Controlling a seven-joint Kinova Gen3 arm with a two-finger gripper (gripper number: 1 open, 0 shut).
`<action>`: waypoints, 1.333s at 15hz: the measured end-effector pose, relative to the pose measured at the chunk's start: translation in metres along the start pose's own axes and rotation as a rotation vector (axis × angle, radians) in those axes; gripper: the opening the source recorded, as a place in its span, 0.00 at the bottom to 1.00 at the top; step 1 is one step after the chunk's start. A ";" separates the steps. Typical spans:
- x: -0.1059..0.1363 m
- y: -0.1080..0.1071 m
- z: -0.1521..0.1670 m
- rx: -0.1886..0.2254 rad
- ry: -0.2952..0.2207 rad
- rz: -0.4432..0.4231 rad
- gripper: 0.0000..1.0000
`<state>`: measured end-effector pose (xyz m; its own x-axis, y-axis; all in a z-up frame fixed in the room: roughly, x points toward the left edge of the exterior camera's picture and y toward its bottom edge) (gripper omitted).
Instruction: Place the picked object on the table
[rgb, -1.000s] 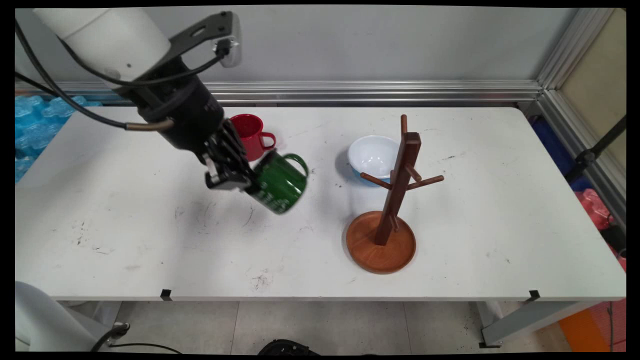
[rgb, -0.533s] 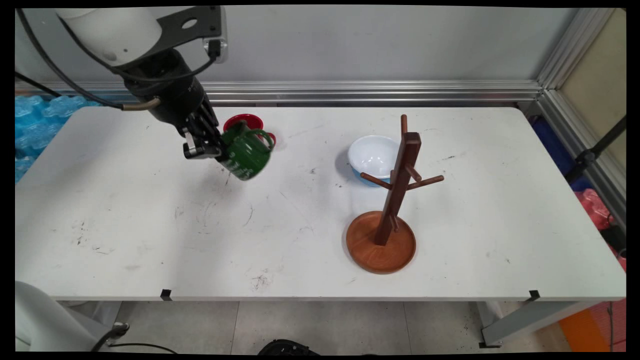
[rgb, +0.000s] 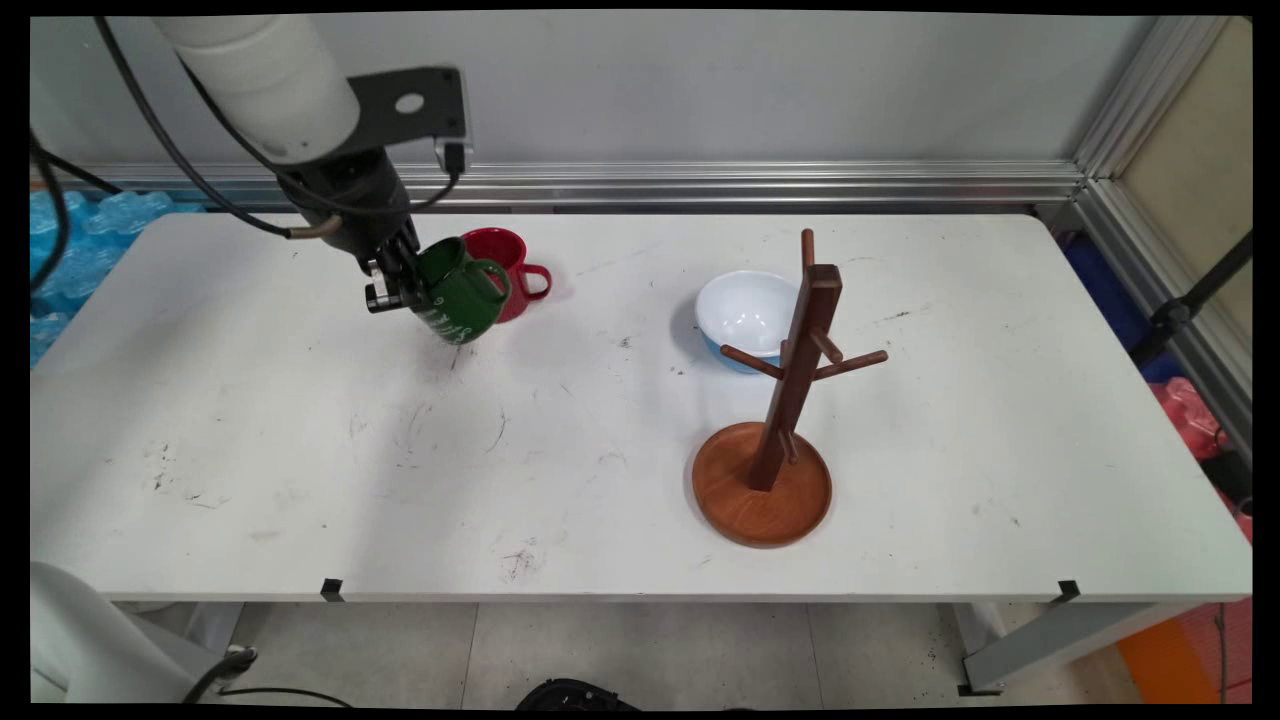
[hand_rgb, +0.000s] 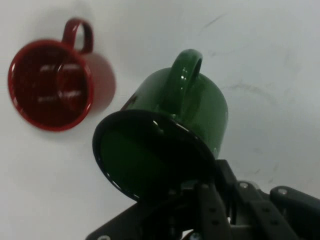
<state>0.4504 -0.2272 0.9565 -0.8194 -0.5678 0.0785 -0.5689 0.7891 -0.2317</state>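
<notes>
While gripper clamps green mug — seemingly airborne.

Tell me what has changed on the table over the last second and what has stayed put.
The gripper, shut on the green mug throughout, carried it from mid-table back and to the picture's left. The mug is now less tilted and sits right beside the red mug; whether it rests on the table cannot be told. The red mug, the white bowl and the wooden mug tree have not moved.

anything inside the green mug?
The hand view looks into the tilted green mug: dark interior, nothing visible in it. The gripper, shut on the rim, covers the lower part, so the bottom isn't fully seen.
</notes>
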 end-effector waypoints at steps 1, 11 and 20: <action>-0.001 -0.002 0.008 0.012 -0.022 -0.001 0.00; -0.008 0.001 0.070 0.066 -0.159 0.008 0.00; -0.010 0.010 0.102 0.064 -0.209 0.030 0.00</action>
<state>0.4601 -0.2375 0.8541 -0.7998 -0.5860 -0.1303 -0.5336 0.7934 -0.2927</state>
